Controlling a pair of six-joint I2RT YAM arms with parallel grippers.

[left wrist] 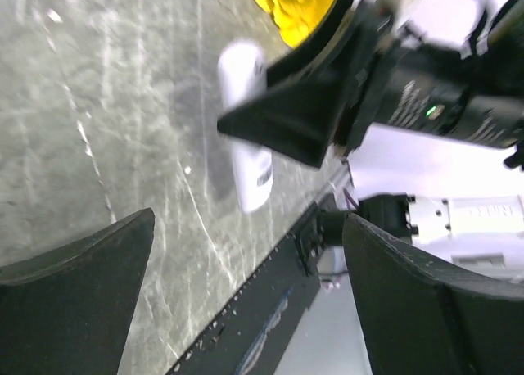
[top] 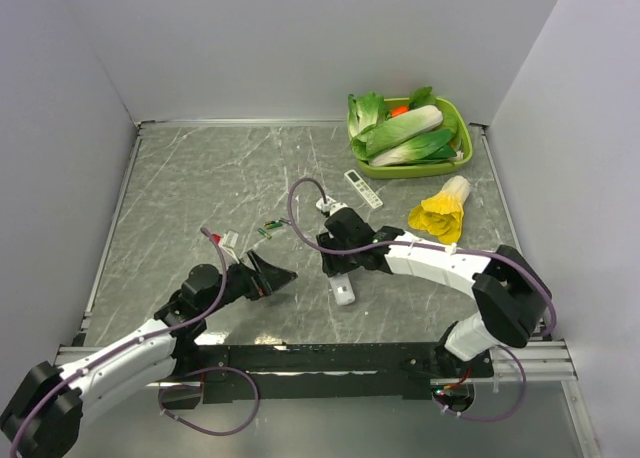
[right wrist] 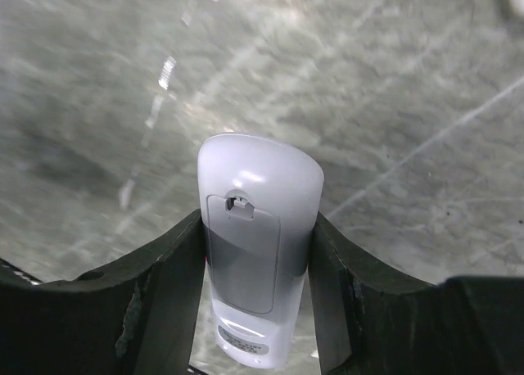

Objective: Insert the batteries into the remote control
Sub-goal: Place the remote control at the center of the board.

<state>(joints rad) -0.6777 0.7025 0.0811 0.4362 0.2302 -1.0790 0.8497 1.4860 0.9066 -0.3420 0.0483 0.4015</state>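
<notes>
Closest in, on the left wrist view, the two fingers [left wrist: 78,297] of my left gripper [left wrist: 250,309] stand wide apart with only bare table [top: 170,198] between them. It holds nothing and sits by the near edge, left of the middle.

Beyond it, toward the centre, lies one small white block [top: 229,241]. Just to its right is a little cluster of cells [top: 269,228], greenish as far as I can tell and too small for me to count.

Next comes my right gripper [right wrist: 255,221], closed on the one remote control [right wrist: 258,187]. Both fingers press its long sides. Its back, with the battery cover, faces the wrist camera, and its free end points to the near edge at about the middle. Whether it touches the table I cannot tell.

One second remote [top: 363,189] lies farther back, just before the one green basket [top: 425,170] in the far right corner, which holds several leafy greens. One yellow leafy vegetable [top: 440,214] lies near the right edge, between the basket and my right arm.

The widest bare stretch of table runs along the left edge to the far left corner and on along the far edge. The right side is crowded, and my two grippers are close together by the near edge.
</notes>
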